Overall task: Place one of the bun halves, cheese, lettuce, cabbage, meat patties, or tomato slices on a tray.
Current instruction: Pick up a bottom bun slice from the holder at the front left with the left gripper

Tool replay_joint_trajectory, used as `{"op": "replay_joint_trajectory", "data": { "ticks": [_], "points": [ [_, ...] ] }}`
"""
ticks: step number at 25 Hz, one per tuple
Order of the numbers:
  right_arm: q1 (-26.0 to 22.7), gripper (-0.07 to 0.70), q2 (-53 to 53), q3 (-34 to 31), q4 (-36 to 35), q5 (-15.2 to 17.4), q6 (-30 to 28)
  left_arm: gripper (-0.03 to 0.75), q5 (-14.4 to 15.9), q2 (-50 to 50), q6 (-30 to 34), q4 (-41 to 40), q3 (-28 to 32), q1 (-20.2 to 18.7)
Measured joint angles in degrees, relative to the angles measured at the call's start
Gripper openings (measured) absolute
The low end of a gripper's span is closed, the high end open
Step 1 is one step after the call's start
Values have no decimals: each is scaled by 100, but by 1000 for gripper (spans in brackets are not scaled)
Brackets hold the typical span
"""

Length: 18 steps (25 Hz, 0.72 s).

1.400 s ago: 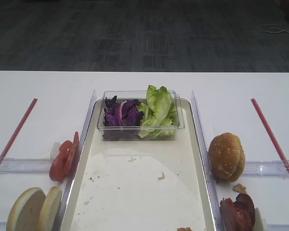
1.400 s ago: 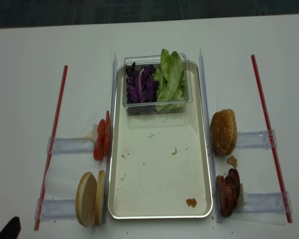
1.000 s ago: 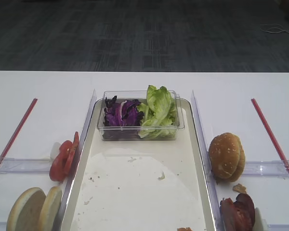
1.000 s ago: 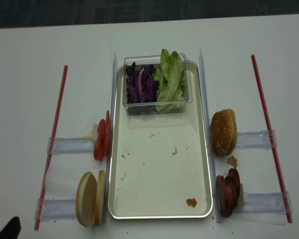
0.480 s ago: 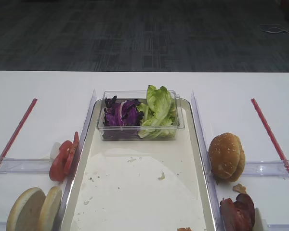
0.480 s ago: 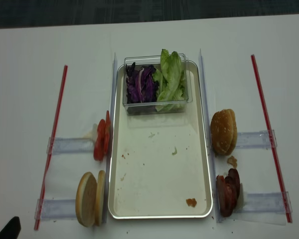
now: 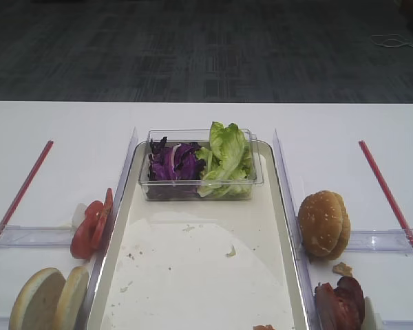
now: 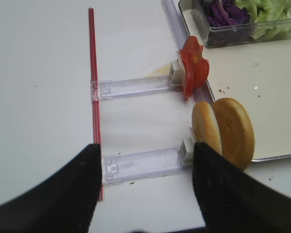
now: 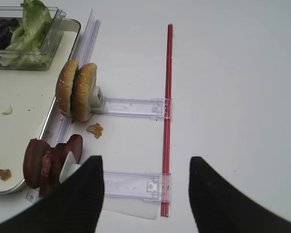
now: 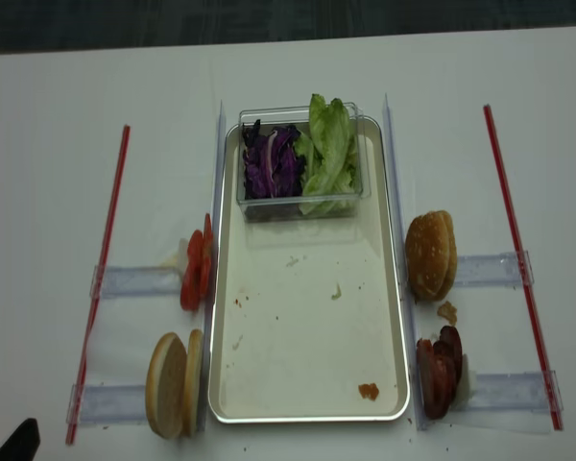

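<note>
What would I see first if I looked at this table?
Probably the bright purple cabbage and green lettuce, side by side in a clear plastic box at the far end of the long tray. Next, the red tomato slices standing just left of the tray.

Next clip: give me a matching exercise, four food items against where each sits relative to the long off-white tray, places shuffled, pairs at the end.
Things:
1. thin red tomato slices
2. pale cream flat bun halves
3. dark reddish-brown meat patties
4. light green ruffled lettuce

Places, relative to the long off-white tray:
A. in the clear plastic box at its far end
B. outside its left rim, near corner
C. outside its right rim, near corner
D. outside its left rim, about midway along

Pairs: 1-D, 2-B, 3-C, 4-A
</note>
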State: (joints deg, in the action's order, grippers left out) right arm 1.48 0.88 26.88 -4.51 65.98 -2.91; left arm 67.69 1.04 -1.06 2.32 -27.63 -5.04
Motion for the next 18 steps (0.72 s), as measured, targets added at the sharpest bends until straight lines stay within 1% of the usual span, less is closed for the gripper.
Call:
{"op": "replay_joint_trajectory", "data": {
  "ticks": [18],
  "points": [
    [0, 414, 0, 0, 0, 0, -12, 396, 0, 0, 0, 0, 0, 0]
  ]
}}
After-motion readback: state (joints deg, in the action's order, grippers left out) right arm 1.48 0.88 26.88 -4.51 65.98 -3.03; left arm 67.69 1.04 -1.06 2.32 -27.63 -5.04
